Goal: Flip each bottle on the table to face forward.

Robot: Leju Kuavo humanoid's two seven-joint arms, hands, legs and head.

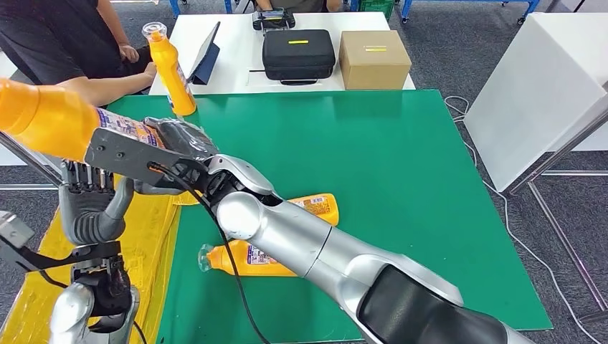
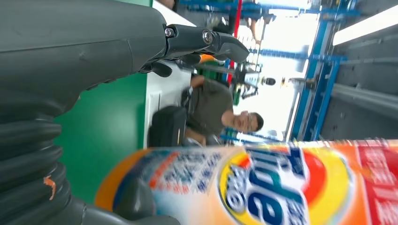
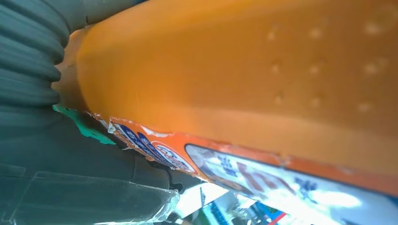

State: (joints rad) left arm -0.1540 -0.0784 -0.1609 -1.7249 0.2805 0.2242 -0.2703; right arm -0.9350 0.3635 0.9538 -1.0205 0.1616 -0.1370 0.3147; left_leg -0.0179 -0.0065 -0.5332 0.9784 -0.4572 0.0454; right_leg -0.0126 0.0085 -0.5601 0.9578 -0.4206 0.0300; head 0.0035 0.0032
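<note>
Held bottle: an orange bottle (image 1: 50,118) is carried on its side above the worktop's left edge, clasped around its labelled middle by the right robot hand (image 1: 168,147), whose arm reaches across from the right; a turn in the air seems intended so the label can be brought forward.
Left robot hand: the left robot hand (image 1: 89,204) is raised just beneath the bottle with fingers parted and nothing in them, likely placed to take or steady the bottle; contact cannot be confirmed, since the bottle's underside is hidden in the head view.
Bottle's look: bright orange plastic is seen with a printed label in blue, white, yellow and red; the label's edge looks torn and peeling in the right wrist view, and small dimples mark the bare side.
Lying bottles: two more bottles are left flat near the front middle of the green worktop (image 1: 401,179), partly hidden by the right arm, apparently not yet dealt with.
Upright bottle: a fourth bottle (image 1: 171,68) is stood at the far left corner, close to a person's hand (image 1: 147,70).
</note>
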